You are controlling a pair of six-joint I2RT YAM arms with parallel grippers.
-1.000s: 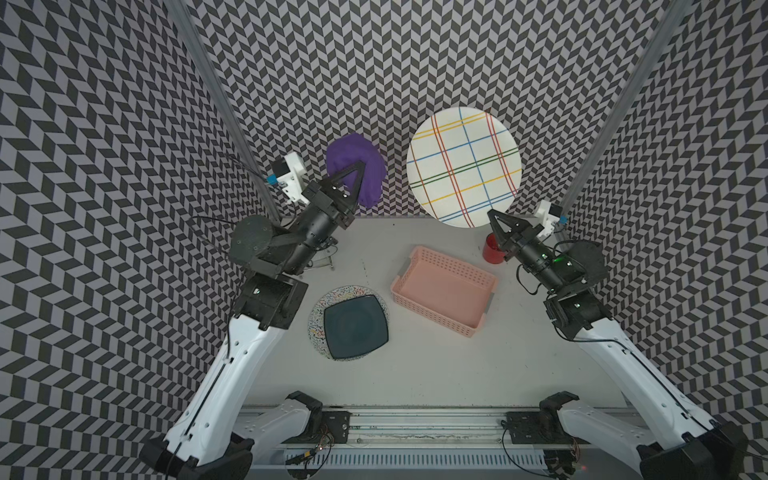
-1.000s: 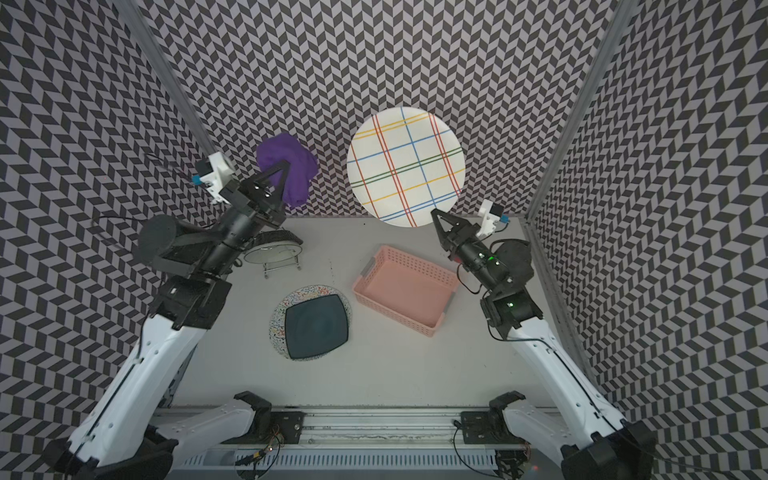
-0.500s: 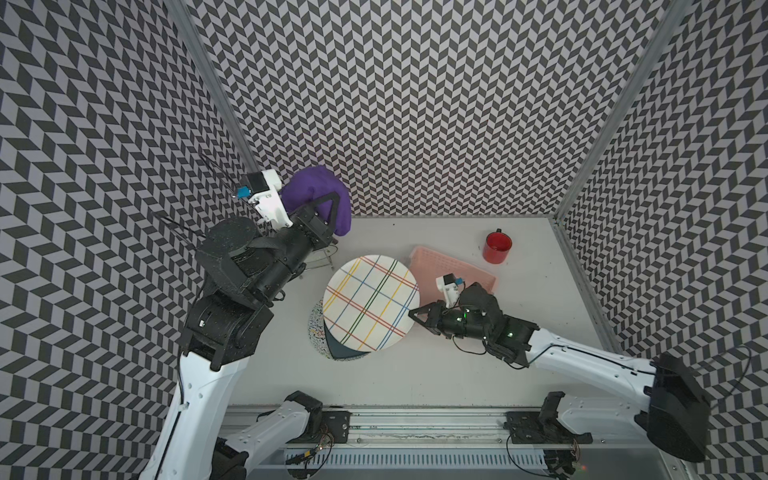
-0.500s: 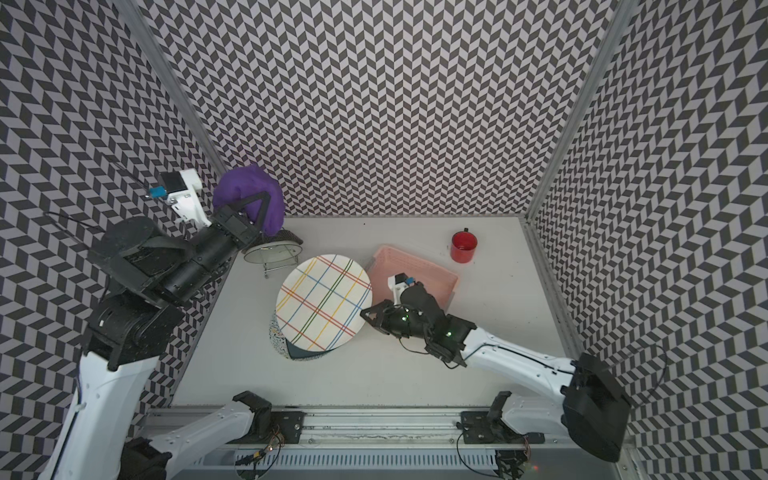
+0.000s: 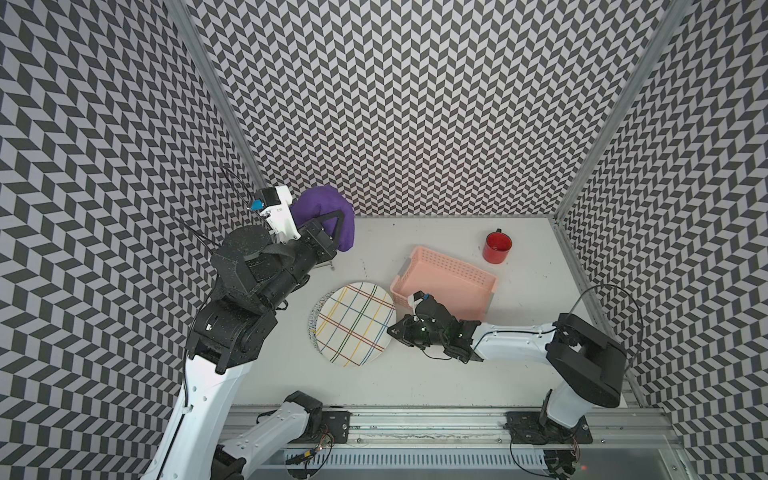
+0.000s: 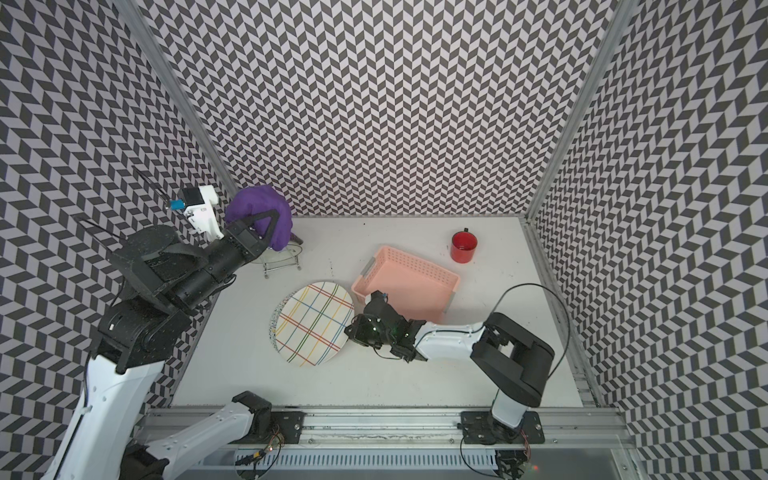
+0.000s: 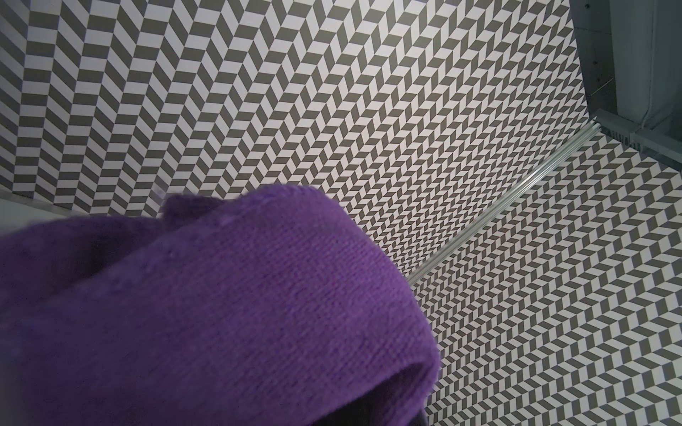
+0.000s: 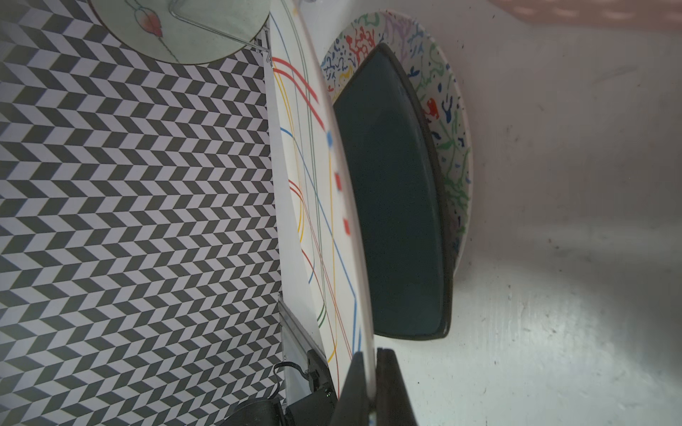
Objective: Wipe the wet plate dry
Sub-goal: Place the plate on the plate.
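Plaid plate (image 5: pixel 353 323) is being pinched by its rim in your right gripper (image 8: pixel 371 372), jaws closed tight on the edge, and it is hovering tilted just over the dark square plate (image 8: pixel 398 191) that is sitting on the speckled plate (image 8: pixel 452 121), beside the pink basket (image 5: pixel 446 279). Your left gripper (image 5: pixel 332 230) is clamping the purple cloth (image 5: pixel 322 208) up near the back wall, well apart from the plate. I judge that a one-edge grip is risking the plate pivoting or slipping onto the stack.
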